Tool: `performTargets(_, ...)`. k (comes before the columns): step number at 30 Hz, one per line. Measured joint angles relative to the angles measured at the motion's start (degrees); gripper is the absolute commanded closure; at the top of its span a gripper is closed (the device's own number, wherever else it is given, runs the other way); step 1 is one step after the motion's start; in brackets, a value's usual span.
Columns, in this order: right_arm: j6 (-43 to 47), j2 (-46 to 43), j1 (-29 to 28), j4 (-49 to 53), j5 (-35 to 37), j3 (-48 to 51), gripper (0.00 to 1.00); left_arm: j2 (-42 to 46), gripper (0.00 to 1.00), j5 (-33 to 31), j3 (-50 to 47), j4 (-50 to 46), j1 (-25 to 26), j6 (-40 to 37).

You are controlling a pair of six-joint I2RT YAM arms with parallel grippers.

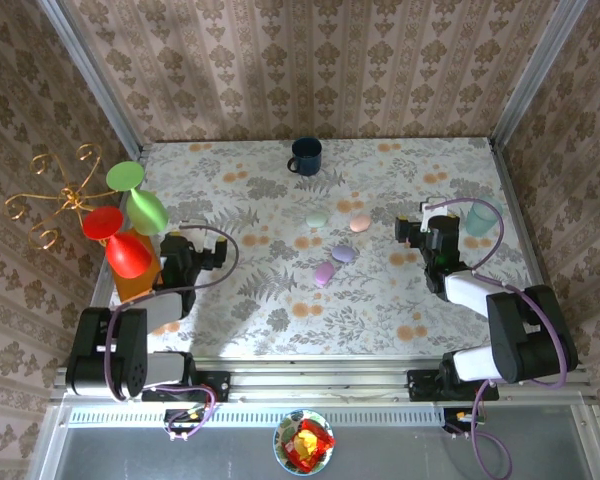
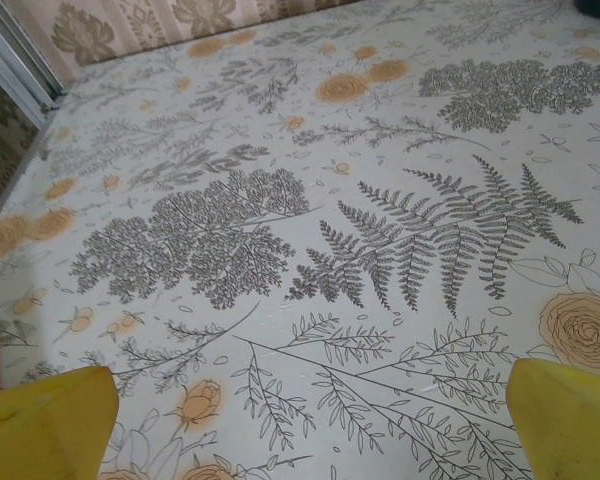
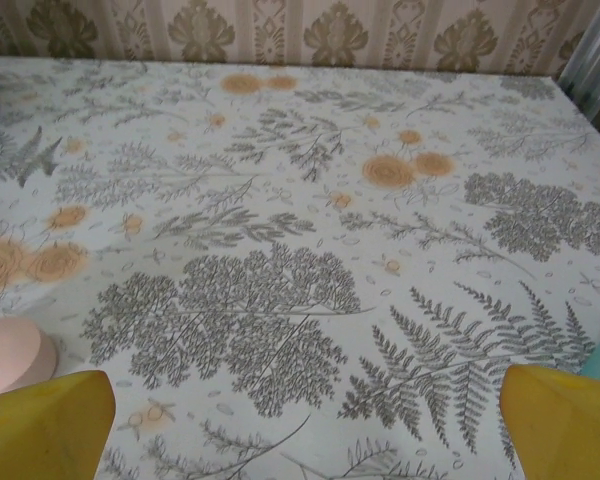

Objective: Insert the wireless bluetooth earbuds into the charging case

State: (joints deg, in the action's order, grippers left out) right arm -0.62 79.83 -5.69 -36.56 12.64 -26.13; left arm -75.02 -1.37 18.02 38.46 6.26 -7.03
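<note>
Both tools gape wide and empty: left gripper [image 1: 175, 245] at frame left, right gripper [image 1: 420, 228] at frame right. The charging cases [image 1: 343, 254] cluster mid-frame. A pale speck among them may be an earbud [image 1: 302, 241]. It looks light, glossy and slippery, so pinch gently across its body. The teal cup [image 1: 480, 215] crowds the right gripper.

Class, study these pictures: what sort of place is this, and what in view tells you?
Probably a robot test cell dressed as a home: wallpapered panels in a metal frame, a floral tabletop, the left arm and right arm bolted at its edge.
</note>
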Motion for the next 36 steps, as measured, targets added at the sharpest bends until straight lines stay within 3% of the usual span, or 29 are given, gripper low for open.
performTargets(9,-0.04,7.13,3.23,-7.32,-4.79,2.05,0.0,-3.67,0.0,0.09,3.13,2.38,-1.25,0.17)
performTargets(23,-1.07,7.34,4.02,-10.03,-6.95,2.67,0.0,-13.46,0.0,2.36,3.15,11.3,-4.96,1.22)
performTargets(36,-1.07,7.34,4.07,-10.03,-7.13,2.67,0.0,-14.03,0.0,3.58,3.15,12.35,-5.62,1.49)
